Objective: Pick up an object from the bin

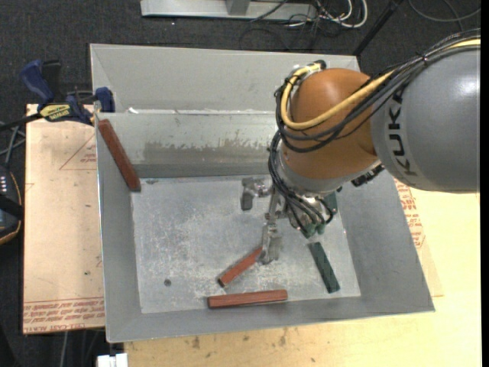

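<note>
The pincer (268,252) is down in the middle of the bin (191,82), below the arm's orange cover (328,121). Its tip meets the upper right end of a slanted stick (240,269). From this angle I cannot tell whether the pincer is open, closed, or gripping that end.

The slanted stick is red-brown, thin and straight, and lies on the grey floor a little in front of the centre. Its long axis runs diagonally. The low end points toward the bin's front left, and the high end points back and to the right, up to the pincer.

Just in front of it lies a front stick (247,299), also red-brown. This one lies almost level across the view, along the front edge of the floor. Its left end is near the slanted stick's low end, and the two seem apart.

To the right is a green stick (324,267), dark and narrow. It slants the other way, with its back end tucked under the wrist and its front end pointing toward the front right corner.

A fourth stick, the wall stick (118,156), is red-brown and leans along the left wall, well apart from the rest.
</note>
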`<control>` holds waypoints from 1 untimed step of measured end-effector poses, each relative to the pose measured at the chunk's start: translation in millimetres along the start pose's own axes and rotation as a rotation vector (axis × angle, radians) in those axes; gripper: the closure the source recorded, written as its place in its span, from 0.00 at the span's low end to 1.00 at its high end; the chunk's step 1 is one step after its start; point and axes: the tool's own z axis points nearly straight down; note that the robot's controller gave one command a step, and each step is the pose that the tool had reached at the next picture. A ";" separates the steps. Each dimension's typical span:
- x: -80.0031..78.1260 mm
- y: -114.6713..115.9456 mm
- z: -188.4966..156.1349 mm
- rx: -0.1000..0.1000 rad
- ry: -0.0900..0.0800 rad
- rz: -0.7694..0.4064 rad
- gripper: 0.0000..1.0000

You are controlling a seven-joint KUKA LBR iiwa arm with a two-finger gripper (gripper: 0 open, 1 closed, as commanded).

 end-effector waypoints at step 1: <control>-5.8 -15.4 58.3 0.001 -0.001 -0.132 0.00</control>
